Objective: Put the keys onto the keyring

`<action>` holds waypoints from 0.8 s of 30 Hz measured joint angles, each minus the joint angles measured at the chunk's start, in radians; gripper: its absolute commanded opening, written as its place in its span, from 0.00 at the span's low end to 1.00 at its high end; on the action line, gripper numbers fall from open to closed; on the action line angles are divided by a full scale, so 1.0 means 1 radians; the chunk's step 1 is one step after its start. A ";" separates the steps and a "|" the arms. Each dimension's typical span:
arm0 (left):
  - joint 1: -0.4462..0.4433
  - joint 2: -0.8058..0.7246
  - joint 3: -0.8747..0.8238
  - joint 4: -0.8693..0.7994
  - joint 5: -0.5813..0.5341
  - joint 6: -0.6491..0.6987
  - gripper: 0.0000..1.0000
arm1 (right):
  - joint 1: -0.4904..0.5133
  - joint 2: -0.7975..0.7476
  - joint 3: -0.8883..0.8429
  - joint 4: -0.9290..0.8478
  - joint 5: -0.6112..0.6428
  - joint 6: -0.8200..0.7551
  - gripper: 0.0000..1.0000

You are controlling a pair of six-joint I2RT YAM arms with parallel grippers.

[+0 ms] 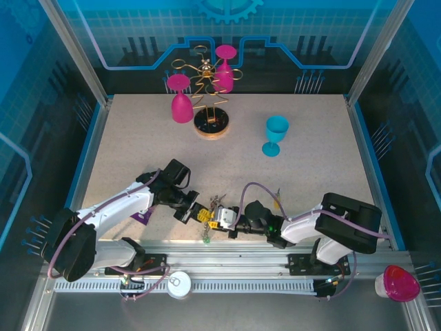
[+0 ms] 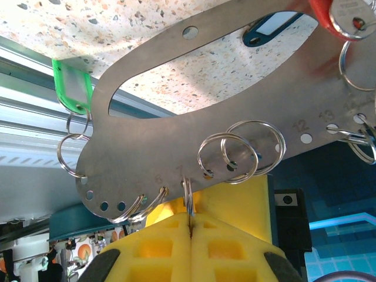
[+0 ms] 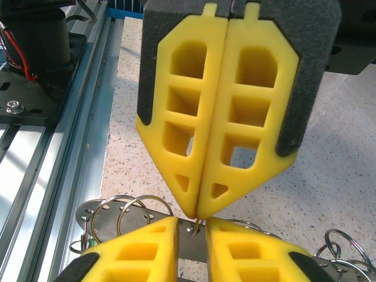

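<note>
The left jaws are pressed together on a ring (image 2: pixel 187 197) of the keyring (image 2: pixel 147 153), above the table's (image 1: pixel 310 186) near edge. The right jaws are still apart and do not pinch yet. The light, stiff, slick plate is best pinched on its flat rim.

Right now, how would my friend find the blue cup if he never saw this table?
Look at the speckled table. Near its far edge stands a gold wire rack with two pink goblets; right of it, alone on the bare tabletop, stands the blue cup. It's the only blue goblet there.
</note>
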 measured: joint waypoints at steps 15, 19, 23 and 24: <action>0.055 -0.043 0.030 -0.015 -0.120 0.136 0.64 | -0.017 0.029 0.000 0.041 -0.011 0.037 0.00; 0.094 -0.045 0.145 -0.035 -0.273 0.381 0.68 | -0.051 -0.012 0.000 -0.029 -0.056 0.041 0.00; 0.095 -0.038 0.270 -0.048 -0.397 0.687 0.63 | -0.089 -0.060 0.012 -0.121 -0.108 0.041 0.00; 0.095 -0.039 0.287 -0.044 -0.420 0.774 0.62 | -0.098 -0.069 0.019 -0.143 -0.119 0.041 0.00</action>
